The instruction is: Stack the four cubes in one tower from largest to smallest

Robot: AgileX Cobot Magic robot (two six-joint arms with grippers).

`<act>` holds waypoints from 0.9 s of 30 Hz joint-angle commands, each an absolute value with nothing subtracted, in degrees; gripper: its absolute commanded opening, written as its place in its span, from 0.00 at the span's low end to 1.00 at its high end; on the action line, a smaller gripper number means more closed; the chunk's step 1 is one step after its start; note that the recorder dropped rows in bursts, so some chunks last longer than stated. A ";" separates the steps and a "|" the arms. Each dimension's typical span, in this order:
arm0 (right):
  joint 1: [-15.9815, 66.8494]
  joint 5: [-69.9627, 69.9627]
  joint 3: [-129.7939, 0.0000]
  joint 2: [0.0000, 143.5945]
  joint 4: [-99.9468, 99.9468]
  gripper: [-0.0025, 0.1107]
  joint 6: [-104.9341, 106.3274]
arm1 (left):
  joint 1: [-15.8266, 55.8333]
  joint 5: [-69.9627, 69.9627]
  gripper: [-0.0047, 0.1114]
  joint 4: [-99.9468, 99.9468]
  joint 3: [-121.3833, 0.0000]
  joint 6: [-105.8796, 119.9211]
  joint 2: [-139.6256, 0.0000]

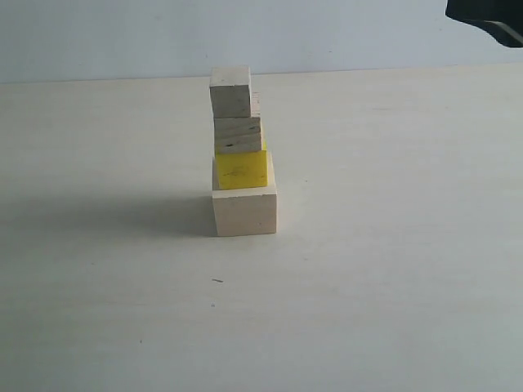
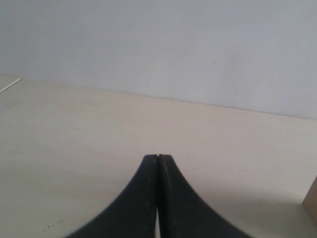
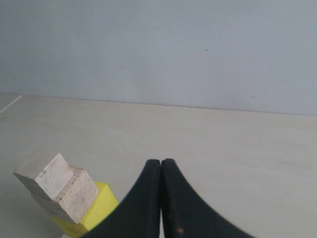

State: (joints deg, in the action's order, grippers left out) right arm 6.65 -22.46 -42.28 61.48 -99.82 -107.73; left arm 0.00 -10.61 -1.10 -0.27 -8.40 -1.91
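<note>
One tower stands mid-table in the exterior view: the large pale wood cube [image 1: 245, 210] at the base, the yellow cube [image 1: 242, 170] on it, the layered plywood cube [image 1: 238, 135] above that, and the smallest pale cube [image 1: 230, 91] on top, shifted a little left. The right wrist view shows the top cube [image 3: 43, 172], the plywood cube [image 3: 75, 195] and the yellow cube [image 3: 96, 209]. My right gripper [image 3: 161, 161] is shut and empty, apart from the tower. Only a dark part of the right arm [image 1: 489, 18] shows at the exterior view's top right corner. My left gripper [image 2: 158, 156] is shut, holding nothing.
The pale table [image 1: 392, 269] runs back to a plain light wall [image 1: 122, 37]. A brown edge of some object [image 2: 312, 201] shows at the border of the left wrist view.
</note>
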 commanded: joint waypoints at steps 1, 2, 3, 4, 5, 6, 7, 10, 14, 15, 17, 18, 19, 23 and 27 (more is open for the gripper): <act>6.33 -22.59 -41.96 61.16 -99.95 0.02 -108.01 | -0.08 -13.07 0.04 -1.33 0.00 -9.00 0.00; 6.33 -22.59 -41.96 61.16 -99.95 0.02 -108.01 | -0.07 -13.49 0.04 -1.33 0.00 -9.00 0.00; 6.33 -22.59 -41.96 61.16 -99.95 0.02 -108.01 | -0.07 -13.48 0.04 -1.33 0.00 -8.81 0.00; 6.33 -22.59 -41.96 61.16 -99.95 0.02 -108.01 | -0.07 -13.66 0.04 -1.33 0.00 -8.56 0.00; 6.33 -22.59 -41.96 61.16 -99.95 0.02 -108.01 | -0.07 -14.43 0.04 -1.33 0.00 -8.56 0.00; 6.33 -22.59 -41.96 61.16 -99.95 0.02 -108.01 | -0.07 -15.15 0.04 -1.33 0.00 -8.56 0.00; 6.33 -22.59 -41.96 61.16 -99.95 0.02 -108.01 | -0.07 -16.06 0.04 -1.33 0.00 -8.56 0.00; 6.33 -22.59 -41.96 61.16 -99.95 0.02 -108.01 | -0.07 -19.65 0.04 -1.33 0.00 -8.56 0.00; 6.33 -22.59 -41.96 61.16 -99.95 0.02 -108.01 | -0.07 -20.69 0.04 -1.33 0.00 -9.08 0.00; 6.33 -22.59 -41.96 61.16 -99.95 0.02 -108.01 | -0.07 -20.69 0.04 -1.33 0.00 -9.08 0.00; 6.33 -22.59 -41.96 61.16 -99.95 0.02 -108.01 | -0.07 -20.69 0.04 -1.33 0.00 -8.98 0.00; 6.33 -22.59 -41.96 61.16 -99.95 0.02 -108.01 | -0.07 -20.69 0.04 -1.33 0.00 -8.71 0.00; 6.33 -22.59 -41.96 61.16 -99.95 0.02 -108.01 | -0.07 -20.69 0.04 -1.33 0.00 -8.47 0.00; 6.33 -22.59 -41.96 61.16 -99.95 0.02 -108.01 | -0.07 -20.59 0.04 -1.33 0.00 -8.06 0.00; 6.33 -22.59 -41.96 61.16 -99.95 0.02 -108.01 | -0.07 -20.59 0.04 -1.33 0.00 -7.95 0.00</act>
